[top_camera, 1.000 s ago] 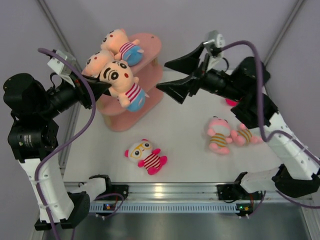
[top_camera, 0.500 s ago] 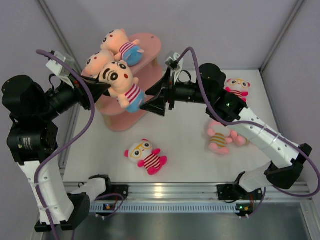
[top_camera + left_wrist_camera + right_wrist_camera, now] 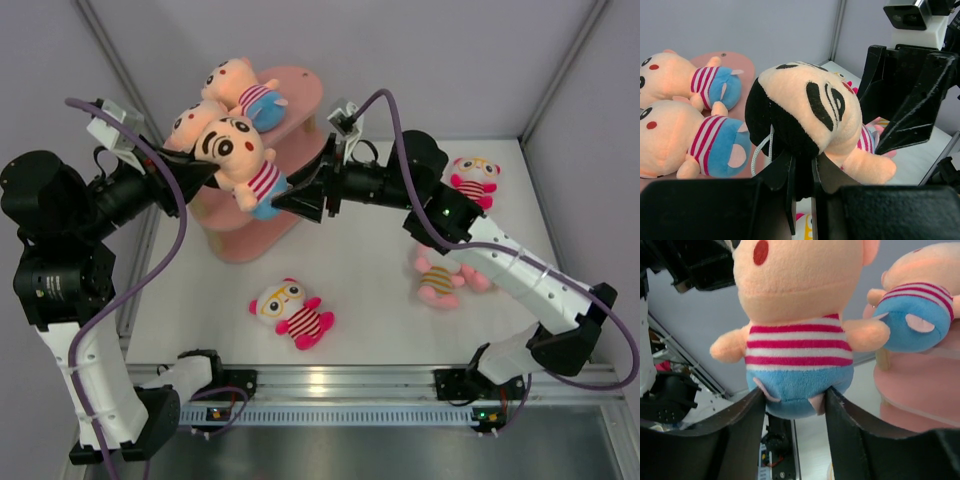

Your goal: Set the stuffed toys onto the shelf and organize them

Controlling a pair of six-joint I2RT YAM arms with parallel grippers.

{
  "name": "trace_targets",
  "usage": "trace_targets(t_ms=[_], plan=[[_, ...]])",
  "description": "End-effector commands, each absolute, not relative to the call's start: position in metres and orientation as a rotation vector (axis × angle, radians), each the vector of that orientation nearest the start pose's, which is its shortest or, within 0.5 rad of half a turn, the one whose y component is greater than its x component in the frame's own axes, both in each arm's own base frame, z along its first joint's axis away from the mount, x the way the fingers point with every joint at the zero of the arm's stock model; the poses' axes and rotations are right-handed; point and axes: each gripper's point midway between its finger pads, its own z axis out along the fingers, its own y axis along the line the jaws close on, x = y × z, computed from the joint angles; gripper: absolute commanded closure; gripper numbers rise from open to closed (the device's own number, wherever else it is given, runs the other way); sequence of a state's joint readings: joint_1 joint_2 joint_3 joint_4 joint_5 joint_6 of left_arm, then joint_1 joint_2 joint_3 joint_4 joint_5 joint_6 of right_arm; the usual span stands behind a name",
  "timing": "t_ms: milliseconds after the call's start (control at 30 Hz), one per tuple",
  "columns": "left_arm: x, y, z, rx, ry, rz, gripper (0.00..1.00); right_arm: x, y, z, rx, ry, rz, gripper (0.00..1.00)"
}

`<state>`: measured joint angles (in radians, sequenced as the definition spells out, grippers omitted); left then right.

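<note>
Left fingers (image 3: 802,170) clench the black-haired stuffed toy (image 3: 235,150) by its head. Right fingers (image 3: 795,392) straddle its blue bottom, grip not discernible. It is probably a steadying hold before placement on the shelf (image 3: 305,95).

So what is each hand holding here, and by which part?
Left hand pinches the black-haired toy by the back of its head; right hand brackets its blue bottom, grip unclear.

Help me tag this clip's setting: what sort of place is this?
Probably a robotics lab cell: a left arm and right arm bolted to a metal rail at a white table, boxed in by grey panels on metal posts.
</note>
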<state>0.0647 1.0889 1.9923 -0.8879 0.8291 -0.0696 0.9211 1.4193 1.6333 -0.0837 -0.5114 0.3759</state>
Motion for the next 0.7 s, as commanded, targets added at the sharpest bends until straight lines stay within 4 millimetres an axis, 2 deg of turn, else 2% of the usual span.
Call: trace_targets(t_ms=[0, 33, 67, 100, 133, 167, 200, 233, 267, 300, 367, 400, 433, 467, 500, 533, 600, 633, 667], plan=[[0.205, -0.119, 0.548, 0.557, 1.460, -0.644, 1.00, 0.176, 0.406, 0.527, -0.799, 1.216, 1.457, 0.53], [0.205, -0.120, 0.548, 0.557, 1.461, -0.645, 1.00, 0.176, 0.407, 0.528, -0.798, 1.214, 1.461, 0.58], [0.206, -0.120, 0.547, 0.558, 1.462, -0.648, 1.00, 0.177, 0.407, 0.531, -0.794, 1.211, 1.462, 0.71], [0.206, -0.120, 0.547, 0.555, 1.464, -0.648, 1.00, 0.177, 0.409, 0.529, -0.796, 1.219, 1.462, 0.79], [0.208, -0.119, 0.547, 0.550, 1.467, -0.644, 1.00, 0.179, 0.408, 0.532, -0.781, 1.220, 1.454, 0.93], [0.210, -0.117, 0.547, 0.541, 1.469, -0.634, 1.00, 0.182, 0.407, 0.533, -0.772, 1.223, 1.441, 1.00], [0.212, -0.115, 0.547, 0.529, 1.471, -0.622, 0.96, 0.186, 0.406, 0.533, -0.757, 1.234, 1.423, 1.00], [0.217, -0.110, 0.547, 0.496, 1.478, -0.589, 0.85, 0.194, 0.404, 0.529, -0.735, 1.272, 1.391, 1.00], [0.220, -0.107, 0.546, 0.481, 1.482, -0.570, 0.60, 0.200, 0.398, 0.537, -0.718, 1.264, 1.353, 1.00], [0.222, -0.103, 0.547, 0.465, 1.481, -0.542, 0.50, 0.209, 0.397, 0.536, -0.701, 1.282, 1.323, 1.00], [0.231, -0.089, 0.548, 0.393, 1.490, -0.471, 0.31, 0.229, 0.384, 0.544, -0.656, 1.303, 1.255, 1.00], [0.233, -0.086, 0.549, 0.377, 1.490, -0.453, 0.25, 0.241, 0.383, 0.541, -0.644, 1.323, 1.231, 1.00], [0.235, -0.083, 0.550, 0.363, 1.489, -0.436, 0.20, 0.256, 0.371, 0.546, -0.614, 1.340, 1.182, 1.00], [0.238, -0.078, 0.549, 0.340, 1.494, -0.412, 0.11, 0.270, 0.371, 0.541, -0.602, 1.362, 1.155, 1.00], [0.241, -0.076, 0.548, 0.331, 1.499, -0.403, 0.08, 0.280, 0.369, 0.539, -0.591, 1.374, 1.129, 1.00], [0.243, -0.074, 0.547, 0.321, 1.506, -0.395, 0.03, 0.294, 0.357, 0.545, -0.562, 1.373, 1.085, 1.00], [0.247, -0.069, 0.544, 0.295, 1.516, -0.368, 0.01, 0.317, 0.355, 0.537, -0.543, 1.407, 1.044, 1.00], [0.249, -0.067, 0.542, 0.287, 1.522, -0.362, 0.01, 0.324, 0.346, 0.551, -0.514, 1.383, 1.014, 1.00], [0.250, -0.066, 0.541, 0.285, 1.525, -0.356, 0.01, 0.347, 0.344, 0.537, -0.499, 1.428, 0.974, 1.00]])
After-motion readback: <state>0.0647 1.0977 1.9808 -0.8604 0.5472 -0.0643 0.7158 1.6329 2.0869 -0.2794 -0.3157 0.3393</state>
